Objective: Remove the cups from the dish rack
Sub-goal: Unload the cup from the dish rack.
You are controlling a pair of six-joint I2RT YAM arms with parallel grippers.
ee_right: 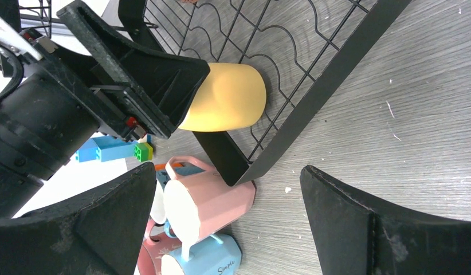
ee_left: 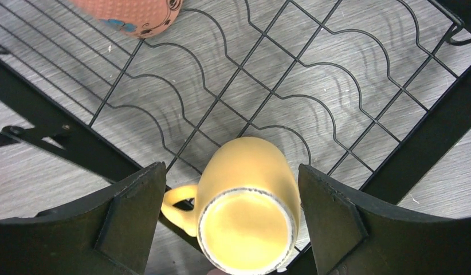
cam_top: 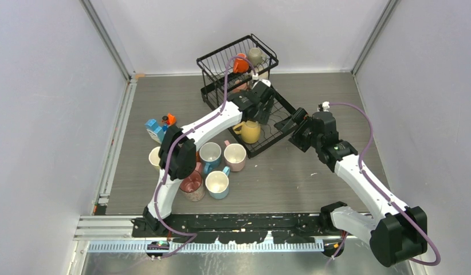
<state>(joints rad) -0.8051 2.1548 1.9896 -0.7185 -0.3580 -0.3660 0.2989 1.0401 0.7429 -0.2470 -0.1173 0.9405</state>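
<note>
The black wire dish rack (cam_top: pixel 219 60) stands at the back centre, with its lower slotted tray (cam_top: pixel 279 123) in front. A yellow cup (cam_top: pixel 250 132) stands on the tray's near-left corner. My left gripper (cam_top: pixel 260 112) is just above it. In the left wrist view the open fingers (ee_left: pixel 136 212) stand either side of the yellow cup (ee_left: pixel 247 212) without touching it. An orange cup (cam_top: pixel 240 63) and a beige cup (cam_top: pixel 255 55) sit in the upper basket. A salmon cup (ee_left: pixel 130 11) lies farther in on the tray. My right gripper (cam_top: pixel 298 127) is open and empty at the tray's right edge.
Several unloaded cups stand left of the tray: pink (cam_top: pixel 235 156), blue (cam_top: pixel 210 153), light blue (cam_top: pixel 218 184), salmon (cam_top: pixel 192 186) and white (cam_top: pixel 156 156). Blue-and-orange blocks (cam_top: pixel 159 126) lie beyond them. The right wrist view shows the pink cup (ee_right: pixel 204 203) and the tray frame (ee_right: pixel 313 97).
</note>
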